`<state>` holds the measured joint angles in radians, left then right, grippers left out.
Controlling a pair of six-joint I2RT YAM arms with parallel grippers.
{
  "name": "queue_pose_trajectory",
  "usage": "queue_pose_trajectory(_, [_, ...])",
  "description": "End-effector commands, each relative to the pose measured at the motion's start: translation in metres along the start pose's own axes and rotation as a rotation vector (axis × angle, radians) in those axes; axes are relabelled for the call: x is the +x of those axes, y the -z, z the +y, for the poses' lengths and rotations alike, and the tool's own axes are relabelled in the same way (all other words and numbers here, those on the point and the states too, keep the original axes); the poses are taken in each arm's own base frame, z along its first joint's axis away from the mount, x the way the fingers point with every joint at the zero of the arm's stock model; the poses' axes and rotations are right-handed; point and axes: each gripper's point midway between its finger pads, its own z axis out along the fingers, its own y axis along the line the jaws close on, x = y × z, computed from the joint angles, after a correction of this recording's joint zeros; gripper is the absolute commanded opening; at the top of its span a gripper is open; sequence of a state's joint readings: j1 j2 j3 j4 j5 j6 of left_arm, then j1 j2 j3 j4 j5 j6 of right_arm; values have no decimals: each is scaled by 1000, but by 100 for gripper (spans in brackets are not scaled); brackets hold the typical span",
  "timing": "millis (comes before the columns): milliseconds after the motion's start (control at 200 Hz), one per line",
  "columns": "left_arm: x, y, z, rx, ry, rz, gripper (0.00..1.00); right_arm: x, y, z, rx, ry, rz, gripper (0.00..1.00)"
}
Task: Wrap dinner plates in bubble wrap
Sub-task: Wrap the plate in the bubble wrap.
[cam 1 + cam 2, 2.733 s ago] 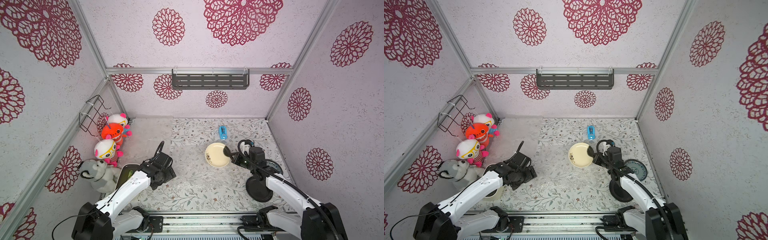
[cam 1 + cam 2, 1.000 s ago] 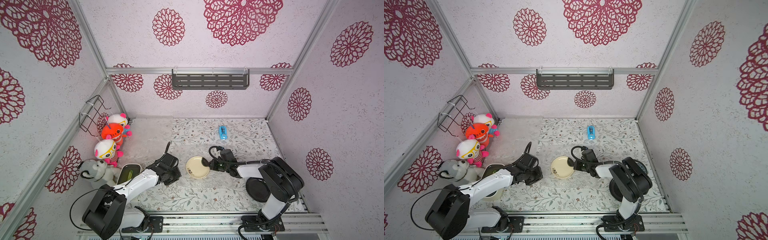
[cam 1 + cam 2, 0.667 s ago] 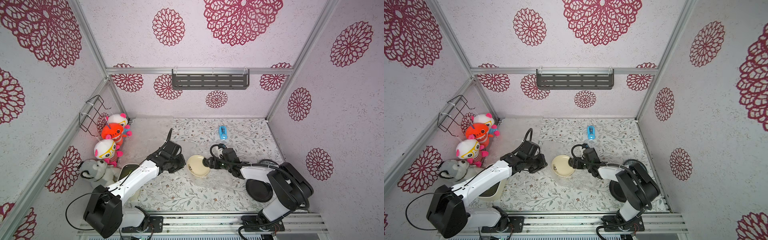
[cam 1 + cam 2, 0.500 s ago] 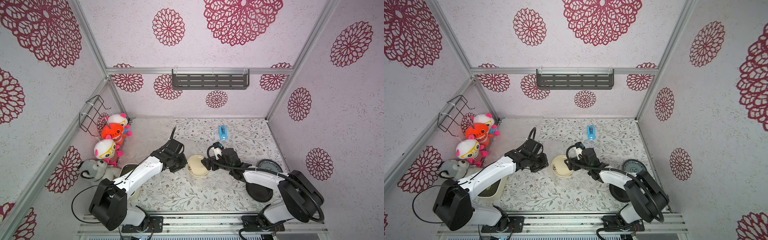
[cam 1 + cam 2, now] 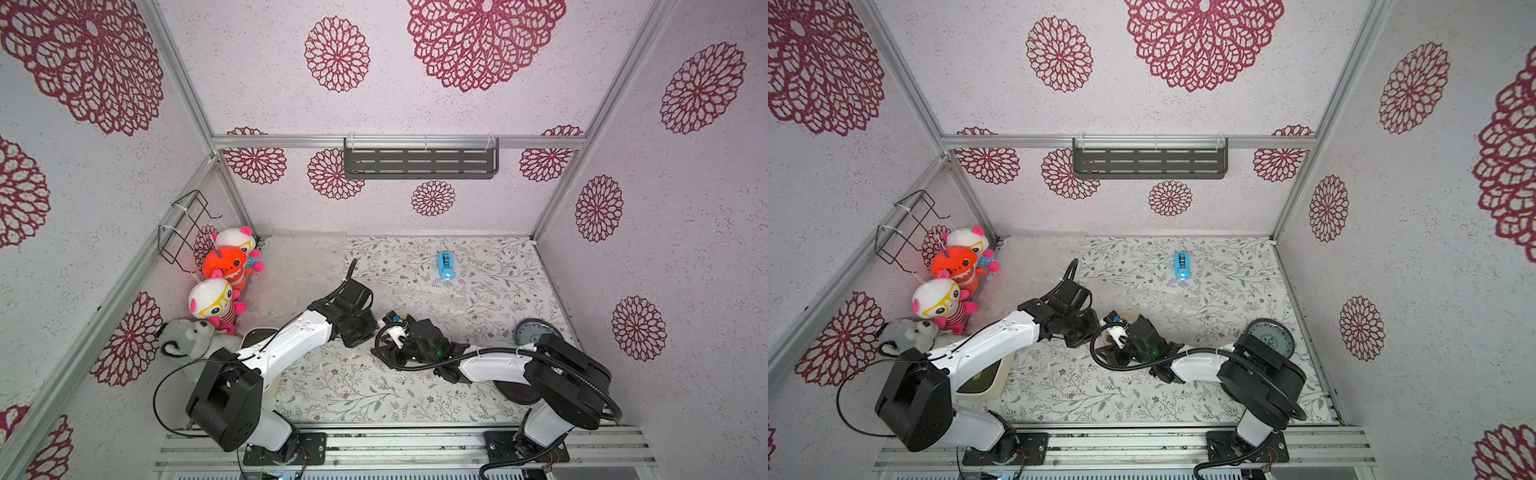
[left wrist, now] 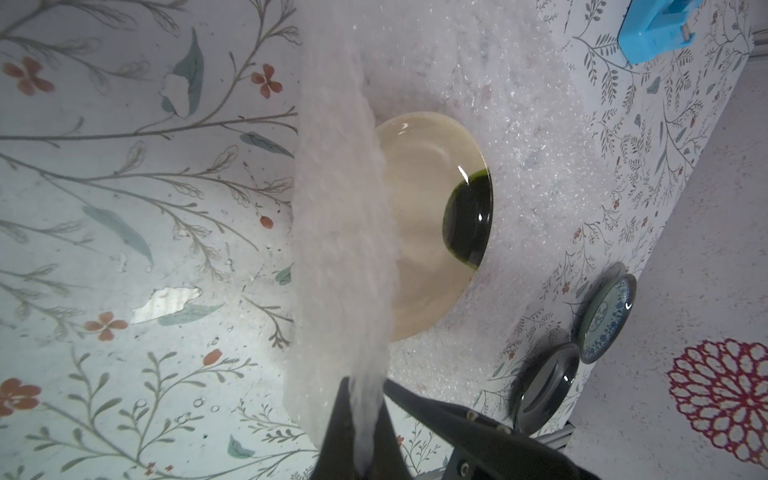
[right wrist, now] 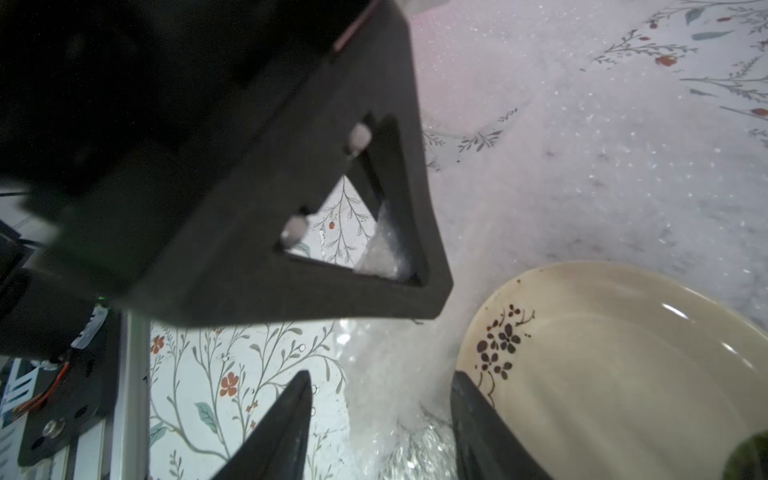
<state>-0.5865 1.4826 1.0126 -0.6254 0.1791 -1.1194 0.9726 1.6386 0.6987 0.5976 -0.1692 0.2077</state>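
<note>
Floral tabletop (image 5: pixel 332 386) now has bubble wrap (image 6: pixel 340 249) lifted over cream plate (image 6: pixel 428 199).

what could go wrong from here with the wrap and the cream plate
1. The left gripper pinches only a thin edge of the bubble wrap, so the wrap may slip free.
2. The open right gripper sits right at the rim of the cream plate and may shove it off the wrap.
</note>
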Motion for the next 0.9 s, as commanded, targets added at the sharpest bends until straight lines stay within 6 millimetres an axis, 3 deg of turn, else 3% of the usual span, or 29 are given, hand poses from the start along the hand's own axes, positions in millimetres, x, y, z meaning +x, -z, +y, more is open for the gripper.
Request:
queue_pose_trajectory(0, [2, -4, -12, 52, 14, 12, 0, -37, 0, -4, 53, 2, -129, 36])
queue_pose_trajectory(65, [4, -4, -13, 64, 9, 20, 3, -40, 2, -8, 63, -38, -139, 25])
queue_pose_trajectory(150, [4, 0, -16, 75, -17, 19, 12, -35, 9, -22, 91, -118, -133, 0])
queue_pose_trajectory(255, [1, 10, -24, 110, -78, 4, 28, -20, 21, -41, 102, -219, -119, 0])
queue_pose_trajectory(350, [-7, 20, -25, 96, -145, -38, 67, -6, 25, -61, 112, -343, -91, 0])
queue_pose_trajectory(395, [-13, 25, -21, 66, -180, -62, 74, -1, 25, -72, 123, -416, -80, 0])
queue_pose_trajectory(470, [-17, 28, -22, 54, -258, -86, 74, 5, 23, -87, 124, -530, -69, 0])
queue_pose_trajectory(595, [-10, 12, -36, 120, -349, -23, 64, 11, 17, -102, 108, -666, -73, 0])
queue_pose_trajectory(736, [-3, -20, -51, 141, -400, 81, 46, 19, 13, -117, 116, -774, -79, 0])
queue_pose_trajectory(891, [-9, -59, -74, 166, -421, 148, 41, 24, 13, -126, 119, -837, -91, 0])
